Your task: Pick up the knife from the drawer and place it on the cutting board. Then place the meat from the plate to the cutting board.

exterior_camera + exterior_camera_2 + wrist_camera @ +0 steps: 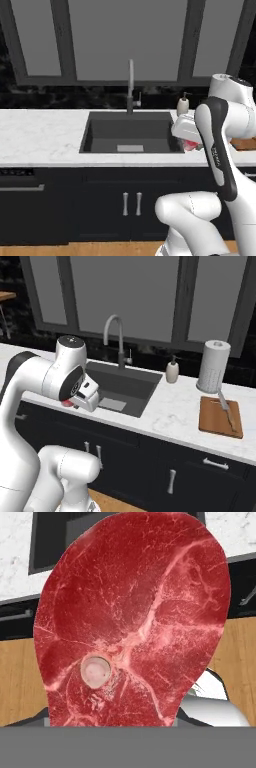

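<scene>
A large red slab of meat [135, 622] with pale streaks and a round bone hangs right before the hand camera. My gripper [189, 142] is shut on the meat [190, 146] at the counter's front edge, in front of the sink; its fingertips are hidden behind the meat. From the right, a bit of the meat [65, 402] peeks out under the hand. The knife [227, 414] lies on the reddish-brown cutting board [212, 418] far to the right of my gripper [71, 401]. The drawer [215, 463] below the board is shut. The plate is out of view.
A dark sink [130, 132] with a tall faucet [131, 85] is set into the white marble counter [40, 135]. A soap bottle [172, 370] and a paper towel roll [213, 372] stand behind the board. Black cabinet doors [131, 203] run below.
</scene>
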Robot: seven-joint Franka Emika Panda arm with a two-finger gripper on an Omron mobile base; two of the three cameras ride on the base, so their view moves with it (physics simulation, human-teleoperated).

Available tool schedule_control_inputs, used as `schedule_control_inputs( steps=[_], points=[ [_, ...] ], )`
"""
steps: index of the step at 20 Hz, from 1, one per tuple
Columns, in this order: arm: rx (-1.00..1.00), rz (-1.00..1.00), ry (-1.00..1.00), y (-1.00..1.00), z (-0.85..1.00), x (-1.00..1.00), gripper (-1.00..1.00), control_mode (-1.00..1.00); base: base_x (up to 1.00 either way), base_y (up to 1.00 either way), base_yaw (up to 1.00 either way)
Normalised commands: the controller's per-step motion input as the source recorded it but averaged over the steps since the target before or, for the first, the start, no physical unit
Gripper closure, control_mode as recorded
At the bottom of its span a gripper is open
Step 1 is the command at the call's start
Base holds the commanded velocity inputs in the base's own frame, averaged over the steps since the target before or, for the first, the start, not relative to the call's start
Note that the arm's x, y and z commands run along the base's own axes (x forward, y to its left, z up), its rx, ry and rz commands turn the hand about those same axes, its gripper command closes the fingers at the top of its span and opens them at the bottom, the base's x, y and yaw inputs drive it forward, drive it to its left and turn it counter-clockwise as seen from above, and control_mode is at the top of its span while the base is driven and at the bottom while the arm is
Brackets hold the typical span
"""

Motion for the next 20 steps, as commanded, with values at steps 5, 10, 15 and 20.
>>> schedule_control_inputs(
  steps=[5,10,15,20],
  points=[
    [0.0,0.0,0.0,0.0,0.0,0.0,1.0,1.0,0.02,-0.83,0.05],
    [0.0,0.0,0.0,0.0,0.0,0.0,1.0,1.0,0.03,-0.76,0.01],
    [0.0,0.0,0.0,0.0,0.0,0.0,1.0,1.0,0.27,-0.52,-0.05],
    [0.0,0.0,0.0,0.0,0.0,0.0,1.0,1.0,0.2,-0.27,-0.17]
  ],
)
